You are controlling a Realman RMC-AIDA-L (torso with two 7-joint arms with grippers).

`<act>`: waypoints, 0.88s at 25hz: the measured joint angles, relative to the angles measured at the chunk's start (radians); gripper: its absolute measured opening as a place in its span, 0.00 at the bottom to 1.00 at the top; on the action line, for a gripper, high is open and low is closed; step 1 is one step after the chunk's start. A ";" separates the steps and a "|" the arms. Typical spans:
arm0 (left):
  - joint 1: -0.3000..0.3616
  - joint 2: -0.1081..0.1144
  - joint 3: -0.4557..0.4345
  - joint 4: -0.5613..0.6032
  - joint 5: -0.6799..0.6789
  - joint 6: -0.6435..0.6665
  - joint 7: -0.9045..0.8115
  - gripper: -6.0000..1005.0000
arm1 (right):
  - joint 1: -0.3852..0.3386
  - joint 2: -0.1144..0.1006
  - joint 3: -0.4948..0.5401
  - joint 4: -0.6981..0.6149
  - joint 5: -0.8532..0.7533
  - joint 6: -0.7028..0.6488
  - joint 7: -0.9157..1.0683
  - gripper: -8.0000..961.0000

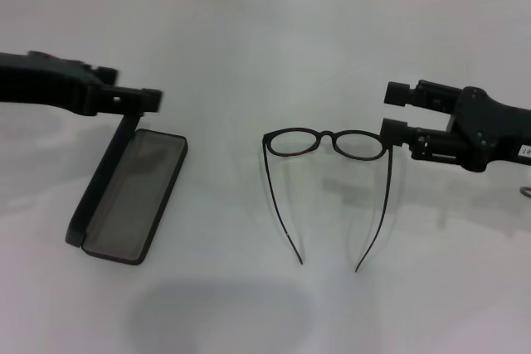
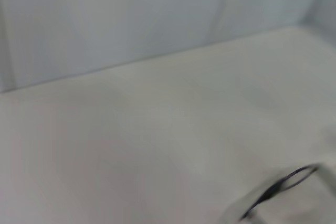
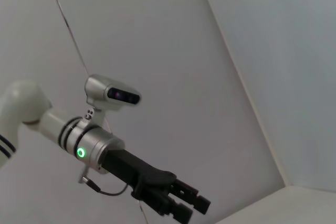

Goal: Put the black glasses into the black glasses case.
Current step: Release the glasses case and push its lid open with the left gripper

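I see the black glasses [image 1: 329, 143] upright on the white table [image 1: 249, 39], lenses toward the far edge, temples unfolded and pointing at me. Wide bare table lies between them and the black glasses case [image 1: 133, 196], which sits well apart on my left, open, lid standing up along its left edge. No lettering I can read on the case. Left gripper [image 1: 143, 102] touches the top of the lid (fingers look pressed together around it). Right gripper [image 1: 397, 111] hovers just beside the right lens, fingers spread, lower finger [image 1: 395, 131] only overlapping the frame's corner in my head view, holding nothing.
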 joint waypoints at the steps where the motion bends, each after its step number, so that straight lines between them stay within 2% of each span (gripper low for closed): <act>1: 0.000 0.000 0.042 0.051 0.066 -0.001 -0.052 0.81 | -0.001 0.000 0.002 0.001 0.000 0.000 0.000 0.78; 3: 0.000 0.000 0.136 0.137 0.198 0.000 -0.152 0.81 | 0.002 0.000 0.003 0.001 -0.001 0.001 -0.004 0.78; 5: -0.005 0.001 0.224 0.174 0.310 0.001 -0.228 0.81 | 0.004 0.000 0.004 0.000 -0.001 0.002 -0.009 0.78; 9: -0.016 0.000 0.342 0.131 0.457 -0.006 -0.308 0.81 | 0.004 0.001 0.014 -0.005 -0.003 0.003 -0.021 0.78; 12: -0.034 -0.002 0.360 0.024 0.474 -0.033 -0.326 0.81 | 0.000 0.000 0.015 -0.005 -0.003 0.003 -0.026 0.78; 15: -0.037 -0.001 0.368 -0.034 0.484 -0.065 -0.335 0.80 | -0.001 0.000 0.017 -0.001 0.000 0.003 -0.026 0.78; 22: -0.050 -0.001 0.384 -0.117 0.508 -0.108 -0.340 0.77 | -0.003 0.002 0.038 0.002 -0.007 0.004 -0.027 0.78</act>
